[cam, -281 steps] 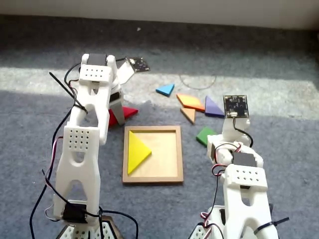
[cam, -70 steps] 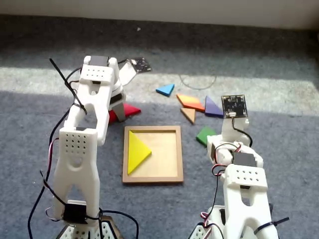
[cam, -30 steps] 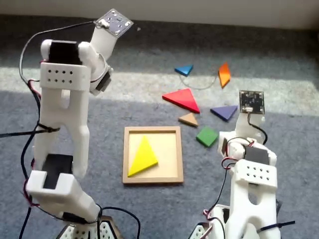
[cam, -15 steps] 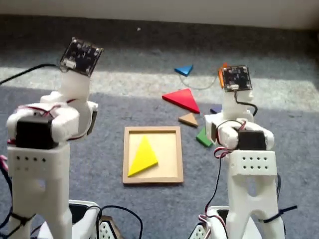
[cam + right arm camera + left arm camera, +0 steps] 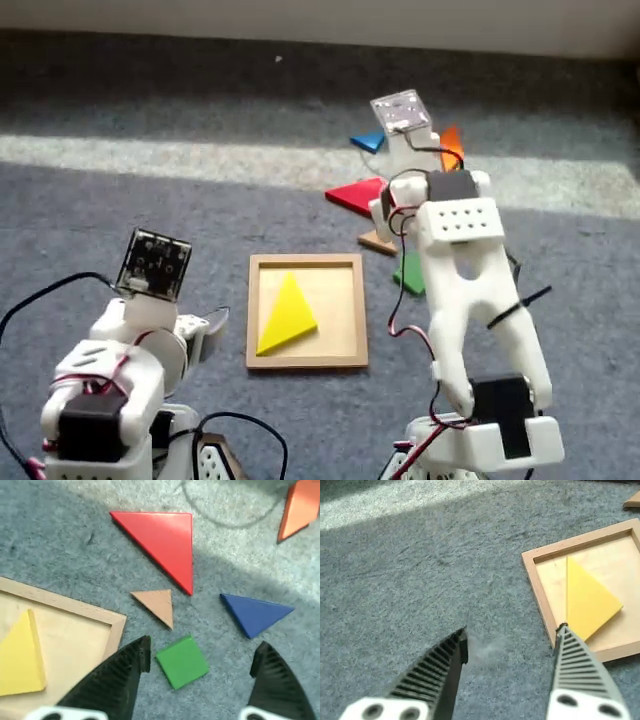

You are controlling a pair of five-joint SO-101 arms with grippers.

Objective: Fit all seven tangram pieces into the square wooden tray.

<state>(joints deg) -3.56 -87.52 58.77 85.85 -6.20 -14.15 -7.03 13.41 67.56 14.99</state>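
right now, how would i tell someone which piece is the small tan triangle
Start at the square wooden tray holding the yellow triangle. Just beyond its far right corner, between the big red triangle and the green square, lies the tan triangle. It is the only wood-coloured piece, far smaller than the red one.
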